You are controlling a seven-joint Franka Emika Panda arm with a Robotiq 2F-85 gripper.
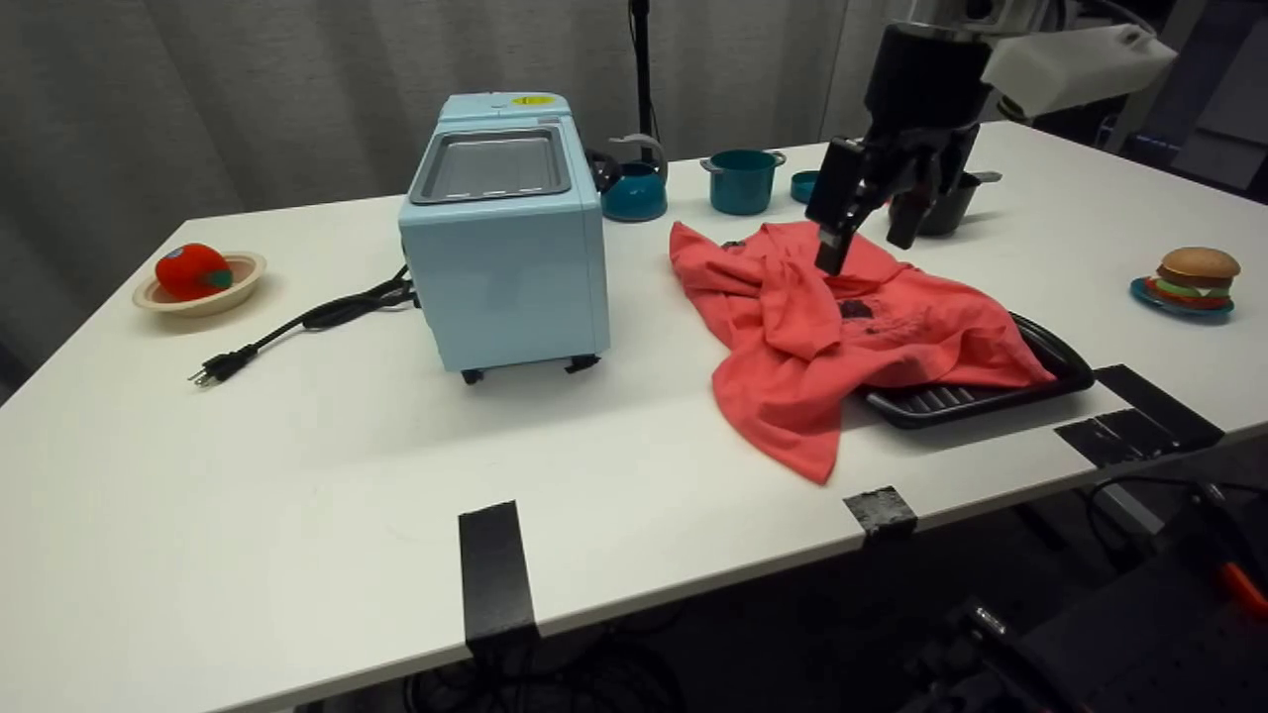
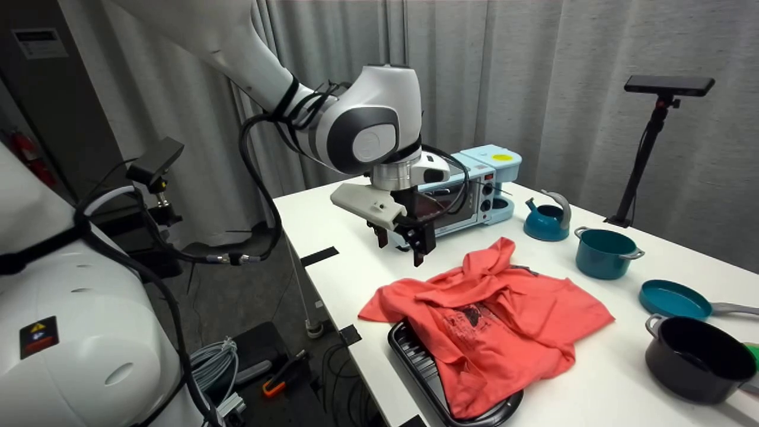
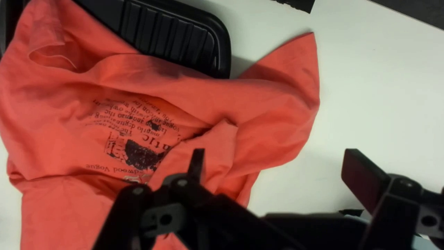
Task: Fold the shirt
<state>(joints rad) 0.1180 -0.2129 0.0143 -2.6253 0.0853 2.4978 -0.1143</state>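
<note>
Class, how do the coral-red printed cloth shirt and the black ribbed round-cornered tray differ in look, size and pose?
The coral-red printed cloth shirt is rumpled in loose folds, while the black ribbed round-cornered tray shows an even outline. The shirt spreads wider than the tray. The shirt drapes over part of the tray; the tray sits partly hidden beneath the shirt. Both rest on the white table.

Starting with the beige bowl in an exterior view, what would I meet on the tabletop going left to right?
Beige bowl → light-blue toaster oven → teal kettle → coral-red shirt → hamburger.
</note>
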